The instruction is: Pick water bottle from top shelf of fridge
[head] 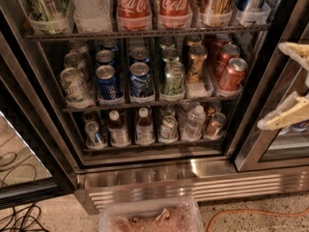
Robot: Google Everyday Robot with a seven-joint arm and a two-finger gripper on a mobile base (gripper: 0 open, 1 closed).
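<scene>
The fridge [203, 170] stands open in front of me, with a steel frame and dark wire racks. On the top shelf [145, 33] the water bottle [91, 6] stands second from the left in a clear bin. Only its ribbed clear lower body shows; the cap is cut off by the top edge. Two red Coca-Cola cans [133, 4] stand right of it. My gripper [289, 83] is at the far right edge, in front of the right door frame. It is lower than the top shelf, well right of the bottle, open and empty.
The middle rack holds several cans [140, 76]. The bottom rack holds small white-capped bottles [144, 127] and cans. The open glass door [19, 149] is at the left. A plastic tub [149, 216] sits on the floor below, with cables [19, 219] and an orange cord [260, 211].
</scene>
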